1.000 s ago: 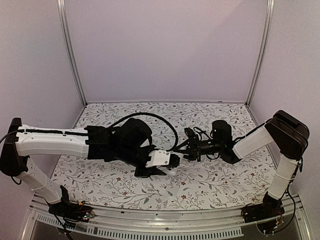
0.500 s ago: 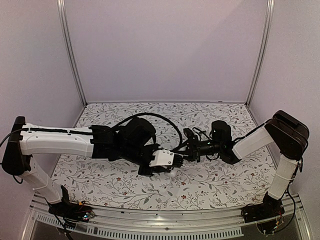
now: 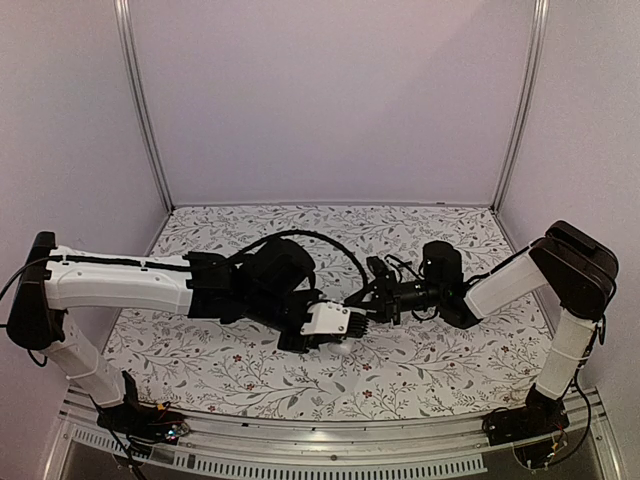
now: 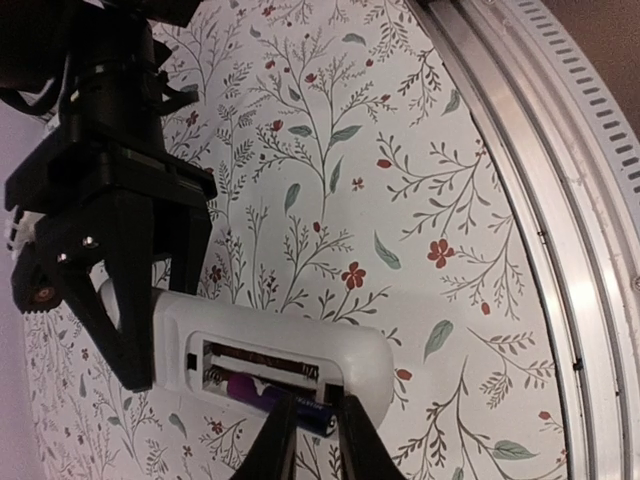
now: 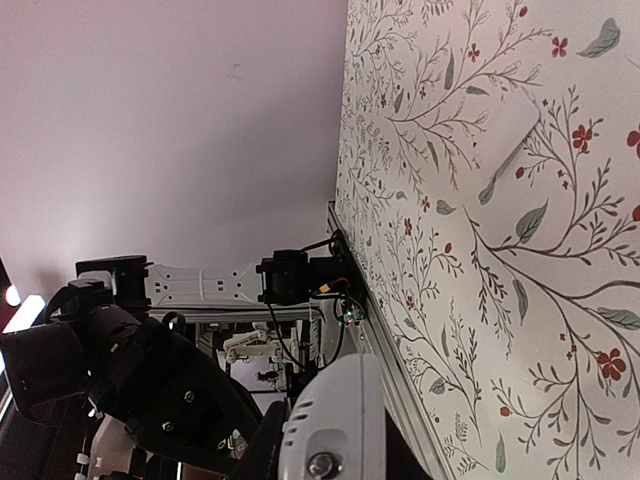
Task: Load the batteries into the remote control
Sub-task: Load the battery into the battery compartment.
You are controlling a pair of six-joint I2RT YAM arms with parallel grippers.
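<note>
Jaws of the left gripper [image 4: 313, 428], cropped at the frame's edge, stood part open over a battery [image 4: 250, 387] half hidden in the open bay of the remote control [image 4: 285, 335], whose other end the right gripper [image 4: 160, 310] clamped, the left arm [image 3: 110, 285] and right arm [image 3: 510, 280] reaching low toward each other.

Robotics lab test booth. Plain pale lilac wall panels [image 3: 330, 100] enclose three sides, framed by slim metal corner posts [image 3: 140, 110]. The counter [image 3: 430, 375] is covered in white floral-print material. A slotted aluminium rail [image 3: 330, 447] runs along its near edge. A left robot arm [image 3: 110, 285] and a right robot arm [image 3: 565, 275] are bolted there, with exposed wiring [image 3: 150, 420] at the base.
</note>
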